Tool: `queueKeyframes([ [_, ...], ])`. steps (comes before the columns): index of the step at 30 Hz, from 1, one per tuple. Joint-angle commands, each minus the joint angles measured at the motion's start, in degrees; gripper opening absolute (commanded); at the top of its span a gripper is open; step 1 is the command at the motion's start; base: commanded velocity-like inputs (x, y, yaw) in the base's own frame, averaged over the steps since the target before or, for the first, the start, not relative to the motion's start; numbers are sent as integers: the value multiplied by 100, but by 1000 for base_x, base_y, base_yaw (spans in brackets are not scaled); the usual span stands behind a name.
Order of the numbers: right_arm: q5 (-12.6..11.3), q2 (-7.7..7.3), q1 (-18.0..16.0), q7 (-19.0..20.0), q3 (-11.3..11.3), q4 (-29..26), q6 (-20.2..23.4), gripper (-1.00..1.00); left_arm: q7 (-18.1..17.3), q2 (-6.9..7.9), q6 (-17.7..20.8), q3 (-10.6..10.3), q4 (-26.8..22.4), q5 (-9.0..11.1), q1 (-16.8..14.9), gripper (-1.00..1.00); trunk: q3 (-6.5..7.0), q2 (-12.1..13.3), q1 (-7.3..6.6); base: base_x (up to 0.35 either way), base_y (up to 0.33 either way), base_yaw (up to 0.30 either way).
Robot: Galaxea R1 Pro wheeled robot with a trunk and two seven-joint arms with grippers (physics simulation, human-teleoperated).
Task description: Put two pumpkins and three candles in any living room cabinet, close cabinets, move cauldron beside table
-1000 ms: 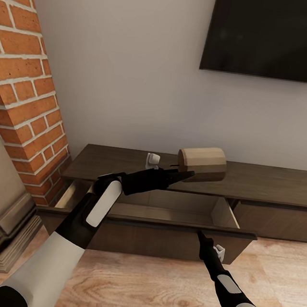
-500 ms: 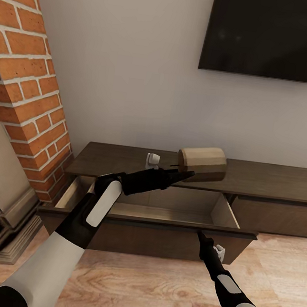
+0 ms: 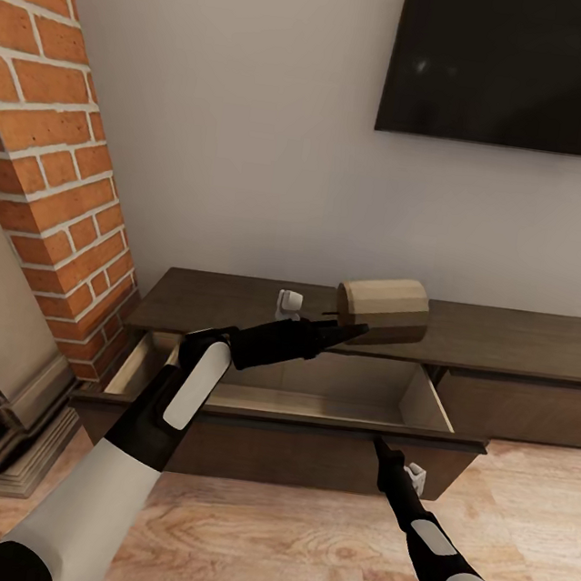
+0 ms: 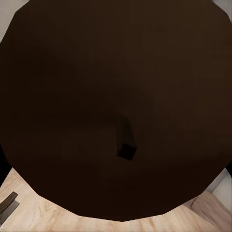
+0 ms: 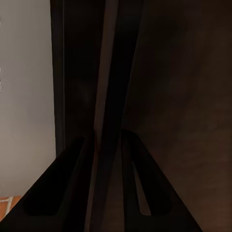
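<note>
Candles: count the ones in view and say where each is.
1. The candle is tipped sideways in the left gripper, above the cabinet's open drawer. Others may be hidden.

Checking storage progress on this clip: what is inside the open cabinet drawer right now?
The visible part of the open drawer shows only its pale inside, no pumpkin or candle. The left arm and the drawer front hide part of it. One candle, held by the left claw, is above it.
</note>
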Motion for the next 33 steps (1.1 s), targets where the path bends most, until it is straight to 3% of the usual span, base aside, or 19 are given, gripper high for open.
queueKeyframes([
  [1, -12, -1, 1, 13, 37, 69, 45, -100, 3, -2, 43, 1, 1, 44, -4, -100, -6, -2, -3, -235, 0, 0],
  [33, -12, 1, 2, 13, 40, 69, 36, -100, 3, -1, 43, 4, 1, 44, -3, -100, -6, -2, -3, -40, 0, 0],
])
